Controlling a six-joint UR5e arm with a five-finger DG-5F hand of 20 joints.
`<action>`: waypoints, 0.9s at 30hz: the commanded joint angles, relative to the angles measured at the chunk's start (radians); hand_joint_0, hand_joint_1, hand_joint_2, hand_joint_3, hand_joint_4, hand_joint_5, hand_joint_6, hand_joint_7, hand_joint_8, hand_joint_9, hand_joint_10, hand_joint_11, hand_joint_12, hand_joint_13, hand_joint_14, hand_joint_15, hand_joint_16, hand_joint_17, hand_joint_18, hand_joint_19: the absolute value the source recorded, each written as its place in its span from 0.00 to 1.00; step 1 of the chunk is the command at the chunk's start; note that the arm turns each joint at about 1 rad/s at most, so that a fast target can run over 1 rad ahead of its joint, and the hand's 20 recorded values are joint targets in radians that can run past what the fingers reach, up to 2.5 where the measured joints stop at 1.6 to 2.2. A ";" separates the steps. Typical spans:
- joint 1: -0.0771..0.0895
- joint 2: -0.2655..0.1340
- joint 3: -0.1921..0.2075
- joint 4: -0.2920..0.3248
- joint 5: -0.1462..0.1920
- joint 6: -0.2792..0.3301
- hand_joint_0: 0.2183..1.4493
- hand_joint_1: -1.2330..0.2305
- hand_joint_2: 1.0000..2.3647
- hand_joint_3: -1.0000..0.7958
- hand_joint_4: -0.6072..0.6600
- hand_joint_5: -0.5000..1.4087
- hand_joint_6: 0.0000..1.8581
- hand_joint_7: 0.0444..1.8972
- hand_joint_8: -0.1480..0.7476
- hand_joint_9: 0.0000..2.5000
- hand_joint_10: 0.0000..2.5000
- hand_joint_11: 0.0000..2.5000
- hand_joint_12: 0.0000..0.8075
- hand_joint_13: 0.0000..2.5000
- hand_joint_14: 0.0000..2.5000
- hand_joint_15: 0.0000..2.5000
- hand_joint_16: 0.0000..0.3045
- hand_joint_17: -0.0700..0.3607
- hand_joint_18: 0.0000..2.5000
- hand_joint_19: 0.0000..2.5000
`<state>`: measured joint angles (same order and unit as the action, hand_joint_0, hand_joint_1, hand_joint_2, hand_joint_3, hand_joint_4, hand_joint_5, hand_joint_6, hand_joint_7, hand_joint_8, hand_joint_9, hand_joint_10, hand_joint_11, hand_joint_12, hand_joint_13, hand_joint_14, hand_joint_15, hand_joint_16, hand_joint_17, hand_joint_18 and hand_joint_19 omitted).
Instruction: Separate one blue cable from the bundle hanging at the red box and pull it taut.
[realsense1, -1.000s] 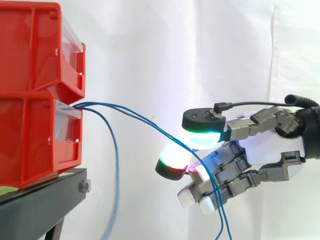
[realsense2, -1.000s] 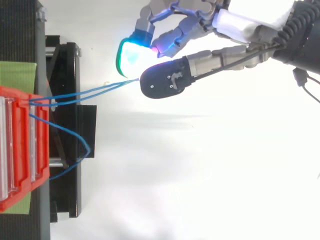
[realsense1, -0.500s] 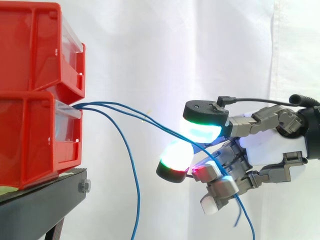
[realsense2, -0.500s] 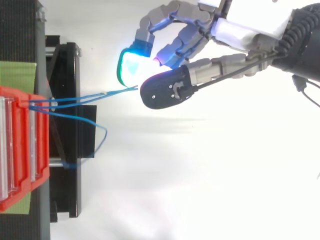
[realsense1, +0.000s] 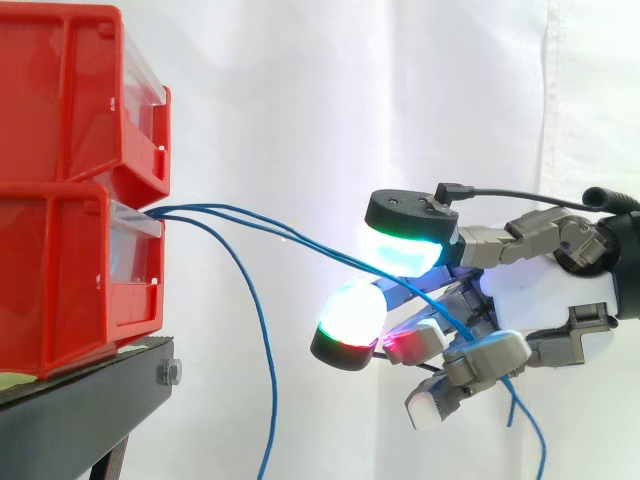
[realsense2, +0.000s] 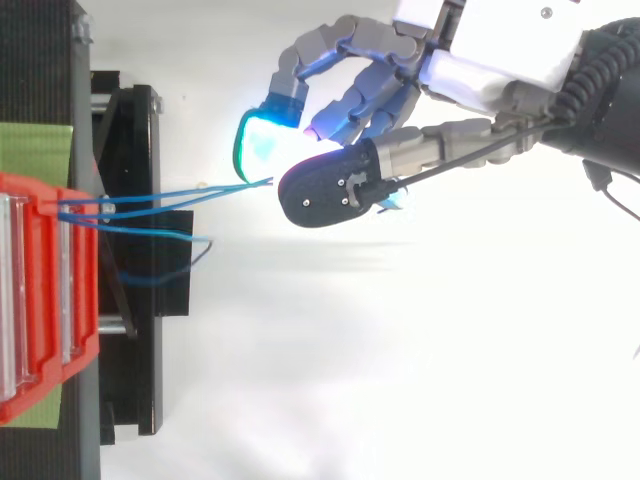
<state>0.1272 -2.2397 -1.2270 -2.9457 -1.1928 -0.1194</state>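
Blue cables (realsense1: 250, 215) leave the lower red bin (realsense1: 70, 280) at its front edge. Two of them run close together, fairly straight, rightwards and slightly down into my hand (realsense1: 545, 295). They pass between the green-glowing thumb pad (realsense1: 403, 248) above and a white-green fingertip (realsense1: 347, 322) below, then through the curled lower fingers. Their free ends dangle under the hand at the lower right (realsense1: 528, 425). A third blue cable (realsense1: 268, 390) hangs loose in an arc beside the stand. From above, the pair of cables (realsense2: 170, 193) reaches the hand (realsense2: 480, 60) at its glowing tips.
Two red bins are stacked, the upper one (realsense1: 70, 90) on the lower, on a black stand (realsense1: 90, 400) at the left. A white curtain hangs behind. Seen from above, the loose cable's loop (realsense2: 195, 243) lies over the black stand (realsense2: 135, 330).
The lower fingers have curled further round the two cables, and the cables' free ends swung right. The loose third cable's loop has shifted.
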 joint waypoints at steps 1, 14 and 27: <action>0.000 0.000 0.000 -0.004 -0.004 0.009 0.26 0.42 0.00 0.28 0.63 0.13 0.45 0.41 0.48 0.41 0.05 0.61 0.38 0.58 0.12 0.55 0.16 0.42 0.31 0.24; 0.000 0.002 0.000 -0.027 -0.030 0.046 0.33 0.41 0.00 0.28 0.59 0.13 0.46 0.41 0.43 0.40 0.28 0.57 0.34 0.58 0.21 0.53 0.15 0.41 0.31 0.25; 0.002 0.035 0.000 -0.055 -0.024 0.053 0.37 0.38 0.02 0.43 0.53 0.13 0.48 0.43 0.44 0.41 0.30 0.58 0.38 0.57 0.00 0.60 0.15 0.41 0.31 0.25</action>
<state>0.1276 -2.2055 -1.2270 -2.9938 -1.2183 -0.0691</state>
